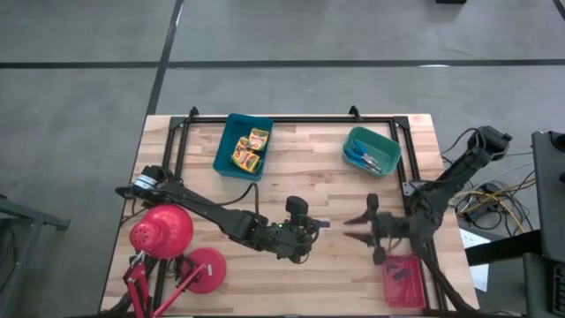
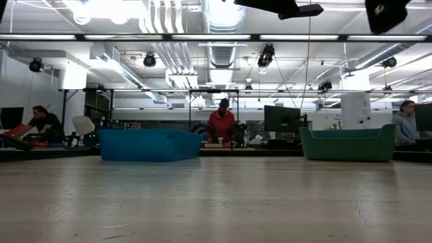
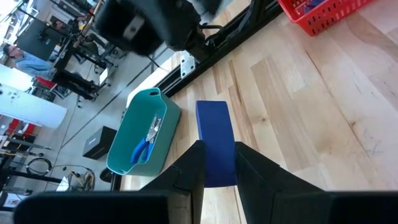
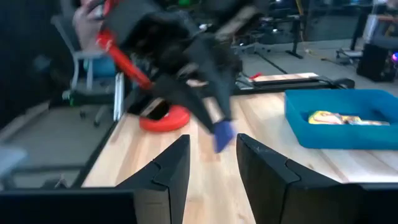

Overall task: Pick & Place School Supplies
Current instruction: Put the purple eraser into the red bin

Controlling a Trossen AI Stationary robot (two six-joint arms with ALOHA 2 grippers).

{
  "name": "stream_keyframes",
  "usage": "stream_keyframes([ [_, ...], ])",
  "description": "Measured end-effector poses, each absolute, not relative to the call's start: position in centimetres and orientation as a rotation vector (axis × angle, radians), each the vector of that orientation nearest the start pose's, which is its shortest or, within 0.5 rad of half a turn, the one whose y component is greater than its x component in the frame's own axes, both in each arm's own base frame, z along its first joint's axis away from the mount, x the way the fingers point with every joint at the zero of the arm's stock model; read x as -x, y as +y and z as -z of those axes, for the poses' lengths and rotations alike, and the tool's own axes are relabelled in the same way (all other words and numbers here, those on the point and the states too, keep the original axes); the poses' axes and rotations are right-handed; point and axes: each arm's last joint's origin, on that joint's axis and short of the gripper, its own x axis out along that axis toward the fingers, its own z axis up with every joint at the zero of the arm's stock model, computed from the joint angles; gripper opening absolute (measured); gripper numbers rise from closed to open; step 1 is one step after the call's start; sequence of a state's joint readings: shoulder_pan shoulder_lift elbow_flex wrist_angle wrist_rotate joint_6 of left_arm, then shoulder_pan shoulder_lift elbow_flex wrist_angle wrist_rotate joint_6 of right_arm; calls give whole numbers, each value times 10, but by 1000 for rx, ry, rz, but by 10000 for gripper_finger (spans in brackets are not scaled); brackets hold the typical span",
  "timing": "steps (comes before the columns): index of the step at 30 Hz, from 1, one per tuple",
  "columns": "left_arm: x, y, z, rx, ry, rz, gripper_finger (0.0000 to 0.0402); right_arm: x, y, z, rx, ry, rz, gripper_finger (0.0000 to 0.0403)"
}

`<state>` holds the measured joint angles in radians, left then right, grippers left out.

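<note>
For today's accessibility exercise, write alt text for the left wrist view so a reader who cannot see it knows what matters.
The left pincer is shut on a flat blue piece above the wooden table. Beyond it a teal tray holds blue-handled scissors, a red tray sits at the table's edge, and the other dark arm hangs overhead.

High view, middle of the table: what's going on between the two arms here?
The left end effector is shut on a small blue-purple stick, holding it out above the wooden table toward the right arm. The right end effector faces it with its fingers apart, close to the stick but not touching it. The crayon boxes lie in the blue tray, the scissors in the teal tray, and more sticks in the red tray near the right arm.
</note>
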<state>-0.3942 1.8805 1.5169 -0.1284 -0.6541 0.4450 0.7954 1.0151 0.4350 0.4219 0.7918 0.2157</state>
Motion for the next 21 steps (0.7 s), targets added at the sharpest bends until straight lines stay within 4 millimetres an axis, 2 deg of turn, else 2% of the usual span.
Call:
stream_keyframes([
  [8,-404,-149,-281,-683,481,-156,81,-155,101,-215,-325,38,109,125],
  [14,-405,-149,-281,-710,484,-150,81,-156,100,-208,-321,58,115,125],
  [21,-408,-141,-281,-707,487,-169,81,-164,105,-219,-326,47,112,125],
])
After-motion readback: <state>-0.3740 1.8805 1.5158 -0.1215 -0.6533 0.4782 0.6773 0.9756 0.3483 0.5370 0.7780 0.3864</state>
